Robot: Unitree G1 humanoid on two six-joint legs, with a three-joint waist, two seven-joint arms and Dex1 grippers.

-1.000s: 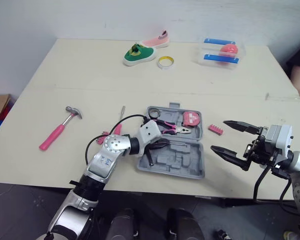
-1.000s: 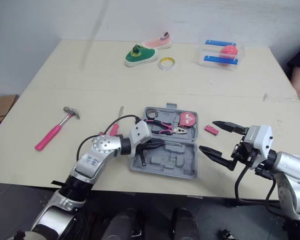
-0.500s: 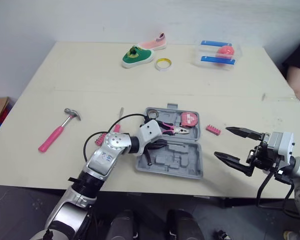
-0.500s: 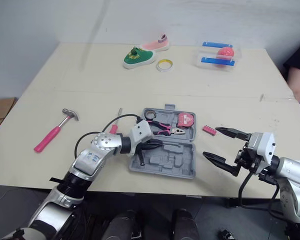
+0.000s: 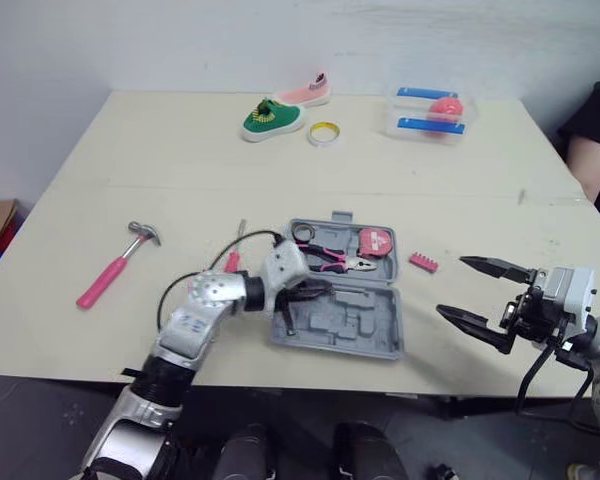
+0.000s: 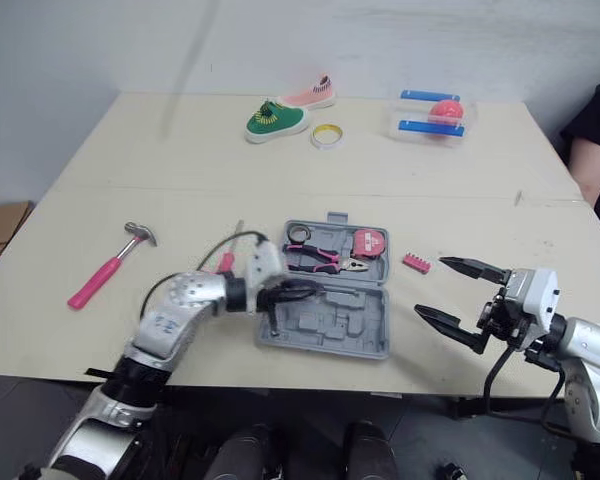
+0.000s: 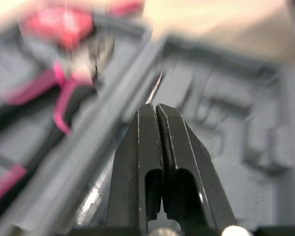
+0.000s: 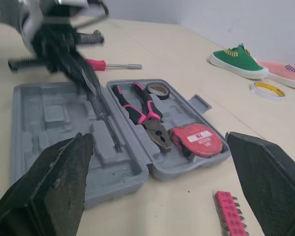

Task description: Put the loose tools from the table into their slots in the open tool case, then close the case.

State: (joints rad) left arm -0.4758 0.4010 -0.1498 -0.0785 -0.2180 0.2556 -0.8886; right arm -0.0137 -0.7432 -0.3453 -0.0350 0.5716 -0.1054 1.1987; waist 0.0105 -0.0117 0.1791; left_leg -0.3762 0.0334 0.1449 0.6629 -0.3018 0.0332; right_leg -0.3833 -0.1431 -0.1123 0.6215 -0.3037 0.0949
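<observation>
A humanoid robot is working over an open tool case [image 5: 342,326] lying near the front edge of a pale table [image 5: 180,160]. Its left gripper [image 7: 156,109] is hovering low over the hinge line between the two halves, fingers pressed together and, as far as the blur allows, pinching a thin metal piece [image 8: 91,82]. The right gripper [image 5: 451,285] is hanging wide open to the right of the case, holding nothing. The step in hand looks like seating that piece. Doing it well likely means turning it parallel to its groove, lowering it flat and pressing it home before letting go, without nudging the pliers [image 5: 330,259] next to it. The case is grey moulded plastic, its near half cut into blocky, mostly vacant recesses. The far half is carrying the pliers, with their pink-and-black grips, and a round pink tape measure [image 5: 377,241]. Four tools are waiting loose on the tabletop. A hammer [image 5: 111,268] with a steel claw head and slim pink handle is lying well to the left. A screwdriver [image 5: 234,258] with a pink grip and thin shaft is lying just beside the case's left side. A small ribbed pink bit strip [image 5: 424,263] is sitting near the case's right edge, and another is mostly hidden behind the left arm.
</observation>
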